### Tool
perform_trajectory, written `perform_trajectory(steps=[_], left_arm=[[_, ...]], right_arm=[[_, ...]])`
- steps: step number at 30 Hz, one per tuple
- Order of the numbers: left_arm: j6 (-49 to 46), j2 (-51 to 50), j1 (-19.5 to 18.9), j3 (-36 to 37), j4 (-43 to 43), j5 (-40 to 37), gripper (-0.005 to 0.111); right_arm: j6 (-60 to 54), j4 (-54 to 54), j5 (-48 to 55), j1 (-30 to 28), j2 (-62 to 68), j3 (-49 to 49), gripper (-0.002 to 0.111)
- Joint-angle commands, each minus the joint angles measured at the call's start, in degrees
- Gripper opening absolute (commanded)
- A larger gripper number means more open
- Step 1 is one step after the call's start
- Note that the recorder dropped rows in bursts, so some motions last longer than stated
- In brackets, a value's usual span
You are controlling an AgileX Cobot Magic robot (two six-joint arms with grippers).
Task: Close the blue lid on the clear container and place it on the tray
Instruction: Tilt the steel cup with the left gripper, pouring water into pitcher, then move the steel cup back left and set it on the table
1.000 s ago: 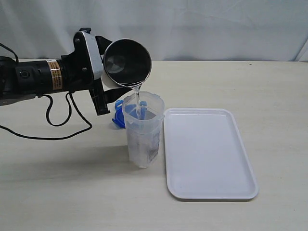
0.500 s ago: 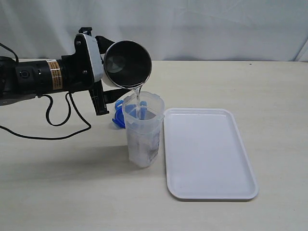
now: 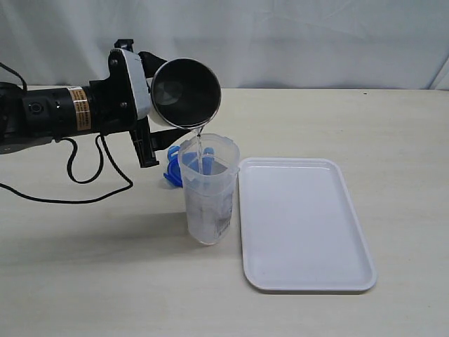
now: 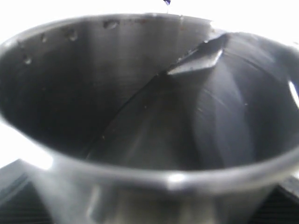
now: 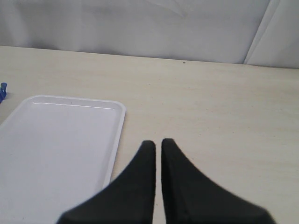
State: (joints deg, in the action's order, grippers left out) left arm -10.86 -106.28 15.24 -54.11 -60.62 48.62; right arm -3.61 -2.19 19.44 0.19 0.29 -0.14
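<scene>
Left gripper (image 3: 149, 105): clamped on the steel tumbler (image 3: 186, 93), one black finger above it and one below; seen so in the exterior view
Steel tumbler: tipped on its side, mouth towards the camera; a thin stream of water (image 3: 200, 144) falls from its lip into the clear container (image 3: 208, 203)
Left wrist view: filled by the tumbler's inside (image 4: 149, 116), droplets on the wall; black fingers visible in the bottom corners
Clear container: upright on the table (image 3: 393, 140), uncovered, just beside the tray's (image 3: 302, 277) left edge, not on it
Blue lid (image 3: 172, 172): on the table behind the container, partly hidden by it; a blue sliver (image 5: 2, 91) at the edge of the right wrist view
Tray: flat, white, bare
Right gripper (image 5: 158, 144): fingertips pressed together, holding nothing, over bare table beside the tray (image 5: 56, 140); outside the exterior view
Cable (image 3: 84, 175): loops on the table under the left arm
</scene>
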Motion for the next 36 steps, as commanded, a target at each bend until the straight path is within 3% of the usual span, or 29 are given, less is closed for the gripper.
perform_trajectory(steps=[1,7,19,22,24,27,31,36], left_arm=[[-1.4,1.1,0.2,-0.9,2.8,3.9,0.0],[0.8,1.1,0.2,-0.9,2.8,3.9,0.0],[25.3,1.1,0.2,-0.9,3.7,2.7,0.0],[29.3,0.0,0.0,-0.9,16.5,-4.5,0.0],[29.1,-1.7,-0.6,-1.2,23.4,-4.6,0.0],[29.2,-4.9,-0.9,-4.9,24.2,-4.7,0.0],[30.4,-11.2,-2.0,-14.0,31.8,-9.5,0.0],[30.8,-15.6,-8.7,-17.9,33.3,-9.7,0.0]], right_arm=[[0.0,0.0,0.1,-0.4,-0.3,0.1,0.004],[0.0,0.0,0.1,-0.4,-0.3,0.1,0.004],[0.0,0.0,0.1,-0.4,-0.3,0.1,0.004],[0.0,0.0,0.1,-0.4,-0.3,0.1,0.004],[0.0,0.0,0.1,-0.4,-0.3,0.1,0.004],[0.0,0.0,0.1,-0.4,-0.3,0.1,0.004],[0.0,0.0,0.1,-0.4,-0.3,0.1,0.004],[0.0,0.0,0.1,-0.4,-0.3,0.1,0.004]])
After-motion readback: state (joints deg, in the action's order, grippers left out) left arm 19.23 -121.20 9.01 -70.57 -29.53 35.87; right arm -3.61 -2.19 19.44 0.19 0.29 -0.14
